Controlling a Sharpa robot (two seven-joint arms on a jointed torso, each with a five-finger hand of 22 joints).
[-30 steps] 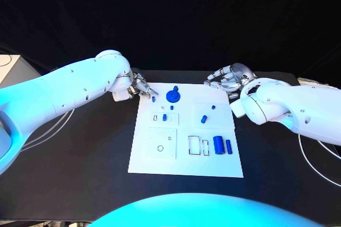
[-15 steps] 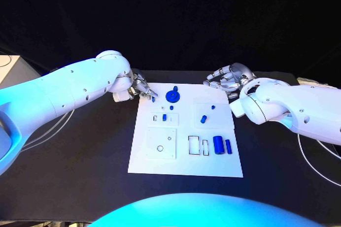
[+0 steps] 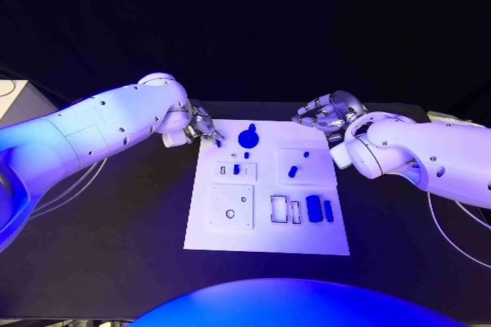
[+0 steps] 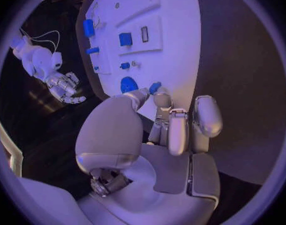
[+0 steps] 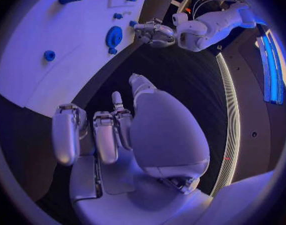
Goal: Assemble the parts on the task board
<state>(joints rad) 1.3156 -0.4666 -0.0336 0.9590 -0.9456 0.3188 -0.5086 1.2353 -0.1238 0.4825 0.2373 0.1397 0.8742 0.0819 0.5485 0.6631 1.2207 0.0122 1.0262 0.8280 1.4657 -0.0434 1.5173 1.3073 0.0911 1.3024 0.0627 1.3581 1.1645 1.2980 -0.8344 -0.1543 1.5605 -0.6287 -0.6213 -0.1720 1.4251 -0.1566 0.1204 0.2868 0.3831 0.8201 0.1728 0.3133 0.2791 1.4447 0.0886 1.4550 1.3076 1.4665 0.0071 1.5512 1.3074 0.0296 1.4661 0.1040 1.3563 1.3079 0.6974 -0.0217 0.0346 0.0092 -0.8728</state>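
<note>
The white task board lies mid-table and also shows in the wrist views. My left hand hovers at its far left corner. Thumb and a finger pinch a small blue part just above the board. A round blue part stands beside it. My right hand hangs off the far right corner with loosely bent, spread fingers holding nothing. Small blue pegs and two bigger blue blocks sit on the board.
Black table surrounds the board on all sides. Empty outlined slots and a raised plate with a hole lie on the board's near half. White cables trail at the table's left side.
</note>
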